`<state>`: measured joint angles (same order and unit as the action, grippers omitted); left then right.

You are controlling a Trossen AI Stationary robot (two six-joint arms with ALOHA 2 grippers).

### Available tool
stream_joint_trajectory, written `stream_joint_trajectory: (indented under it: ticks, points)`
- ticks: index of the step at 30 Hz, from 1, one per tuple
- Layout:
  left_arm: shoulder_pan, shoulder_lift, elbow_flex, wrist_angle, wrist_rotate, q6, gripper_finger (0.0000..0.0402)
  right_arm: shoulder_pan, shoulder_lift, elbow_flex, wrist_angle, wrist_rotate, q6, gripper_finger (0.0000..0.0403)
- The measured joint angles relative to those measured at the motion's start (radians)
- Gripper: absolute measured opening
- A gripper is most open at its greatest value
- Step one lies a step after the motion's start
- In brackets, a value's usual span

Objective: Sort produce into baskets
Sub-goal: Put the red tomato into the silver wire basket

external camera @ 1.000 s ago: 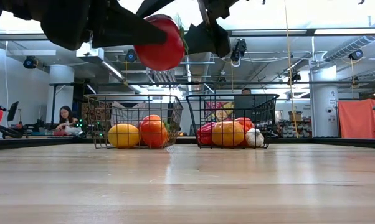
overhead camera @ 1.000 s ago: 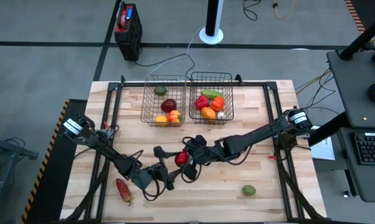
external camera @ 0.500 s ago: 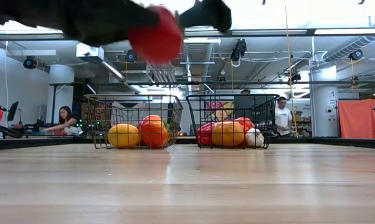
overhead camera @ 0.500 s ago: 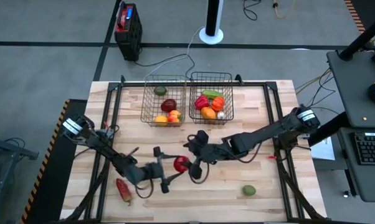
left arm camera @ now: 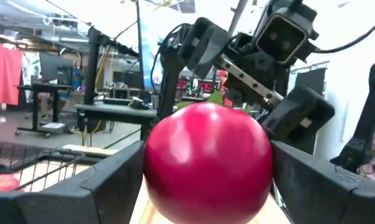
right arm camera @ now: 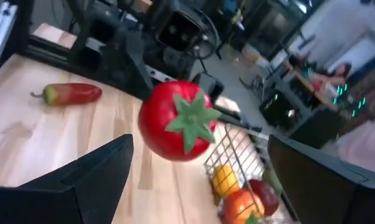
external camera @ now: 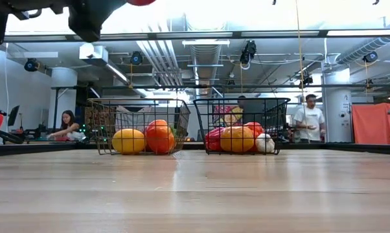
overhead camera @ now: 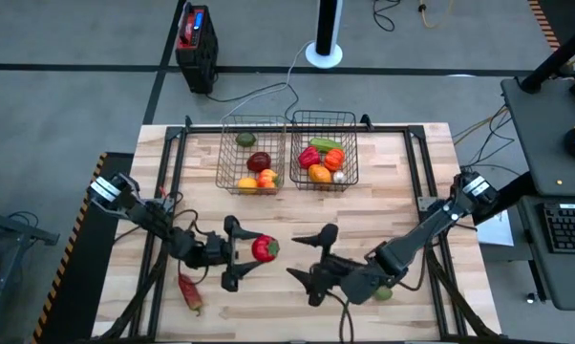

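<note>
Up at the frame's top both baskets (overhead camera: 252,153) are well stocked, while lower left the left gripper (overhead camera: 238,265) pinches a tomato (overhead camera: 264,249), the right gripper (overhead camera: 311,260) spread empty, and a red pepper (overhead camera: 189,291) and green fruit (overhead camera: 382,292) wait.

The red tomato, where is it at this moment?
In the high view the red tomato sits between the left pincer's fingers, below the left basket; the right pincer stands open nearby.

A black and red box (overhead camera: 197,48) is sitting on the floor beyond the table (overhead camera: 402,162). A white post base (overhead camera: 324,53) is standing nearby. Two people (external camera: 309,120) are standing and one person (external camera: 67,124) is sitting in the room behind.
</note>
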<state>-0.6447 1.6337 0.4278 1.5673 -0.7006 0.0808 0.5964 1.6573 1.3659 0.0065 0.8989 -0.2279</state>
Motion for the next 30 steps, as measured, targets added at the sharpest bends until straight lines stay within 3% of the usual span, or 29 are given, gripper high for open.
stream_joint_trajectory:
  ticks: [15,23,30]
  points:
    - [0.034,-0.002,0.146,-0.029,0.17,0.035,0.0308,0.033,0.04,-0.001,0.084,0.049,-0.212,0.0364]
    - [0.138,-0.003,0.171,-0.05,0.232,-0.032,0.0308,0.078,0.018,-0.001,0.128,0.278,-0.311,0.0364]
    - [0.284,-0.092,0.196,-0.301,0.241,-0.118,0.0308,0.08,-0.013,-0.001,0.057,0.28,-0.203,0.0364]
